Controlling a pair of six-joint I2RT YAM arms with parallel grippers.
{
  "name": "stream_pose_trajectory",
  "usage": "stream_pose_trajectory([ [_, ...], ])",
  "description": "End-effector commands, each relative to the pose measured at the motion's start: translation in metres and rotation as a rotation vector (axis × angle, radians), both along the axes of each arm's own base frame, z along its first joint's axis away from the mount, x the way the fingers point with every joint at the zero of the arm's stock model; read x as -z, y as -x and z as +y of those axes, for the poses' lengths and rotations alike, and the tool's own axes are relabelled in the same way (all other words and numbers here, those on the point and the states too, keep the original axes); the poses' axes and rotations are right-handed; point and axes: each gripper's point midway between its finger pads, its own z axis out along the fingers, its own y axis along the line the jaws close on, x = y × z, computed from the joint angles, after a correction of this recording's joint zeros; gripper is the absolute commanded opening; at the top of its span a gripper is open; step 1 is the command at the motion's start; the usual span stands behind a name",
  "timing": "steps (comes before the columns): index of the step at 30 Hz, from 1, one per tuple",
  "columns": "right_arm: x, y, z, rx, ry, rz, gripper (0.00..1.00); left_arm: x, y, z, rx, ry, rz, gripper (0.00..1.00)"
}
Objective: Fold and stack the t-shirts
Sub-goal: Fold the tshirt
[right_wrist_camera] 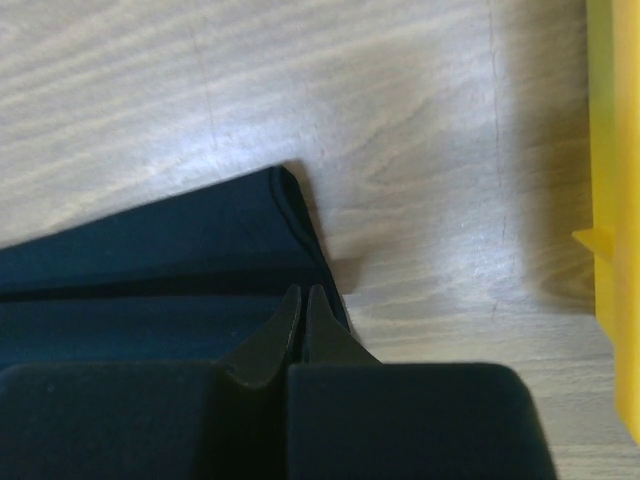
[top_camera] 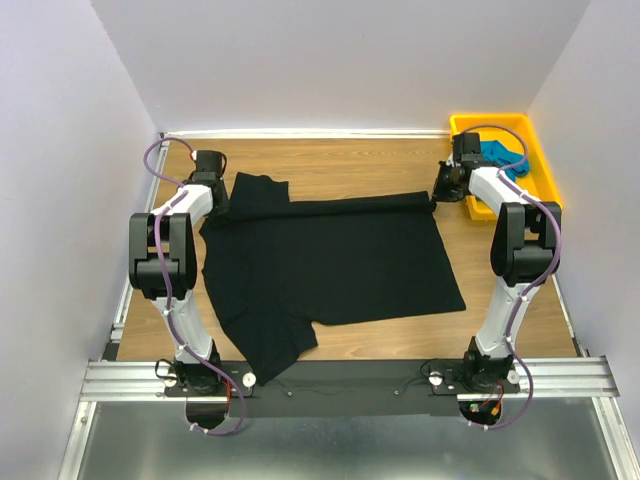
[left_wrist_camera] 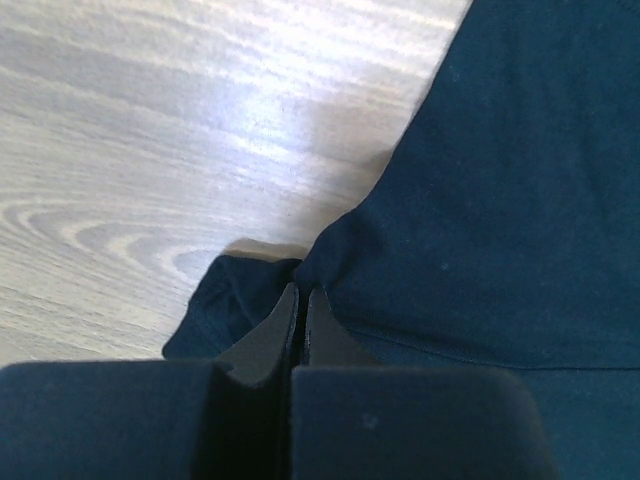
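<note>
While both arms reach toward the far side of the table point(top_camera: 340, 160), the black shirt point(top_camera: 330, 265) lies spread flat across its middle. The shirt's far edge is folded over into a narrow band that runs from one gripper to the other.

Left gripper point(left_wrist_camera: 302, 292): the jaws are pressed together with only a hairline gap. The tips sit on the far left corner of the black shirt, beside a sleeve. The cloth puckers and bunches at the tips, so a pinch of fabric is clamped there. Bare wood lies to the left of the tips, and cloth lies to the right.

Right gripper point(right_wrist_camera: 303, 290): the jaws are likewise drawn together. The tips bear on the far right corner of the folded band, where the doubled edge ends. The cloth extends to the left of the tips. Bare wood lies beyond them and to the right.

A yellow tray point(top_camera: 548, 180) stands at the far right corner of the table, near the right gripper but apart from it. The teal shirt point(top_camera: 505, 155) lies crumpled inside the tray, well apart from the black shirt.
</note>
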Motion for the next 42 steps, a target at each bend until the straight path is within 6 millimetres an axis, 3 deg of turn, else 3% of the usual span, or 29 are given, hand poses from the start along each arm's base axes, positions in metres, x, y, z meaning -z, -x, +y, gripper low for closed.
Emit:
stream_pose_trajectory([
  [1, 0.015, 0.008, -0.009, 0.029, -0.002, 0.035, 0.01, -0.005, 0.005, 0.014, -0.054, -0.028, -0.02, 0.0],
  [13, 0.038, 0.019, -0.007, 0.03, -0.014, 0.088, 0.01, -0.005, 0.003, 0.014, -0.051, -0.025, -0.021, 0.0],
  [22, 0.035, 0.019, -0.009, 0.034, -0.002, 0.081, 0.01, -0.051, -0.004, 0.017, -0.065, -0.062, -0.089, 0.0],
  [33, 0.027, 0.021, -0.013, 0.056, 0.015, 0.067, 0.01, -0.065, 0.023, 0.023, -0.092, -0.094, -0.087, 0.0],
  [42, 0.02, 0.021, -0.013, 0.062, 0.012, 0.053, 0.01, -0.038, 0.043, 0.018, -0.093, -0.069, -0.025, 0.0],
])
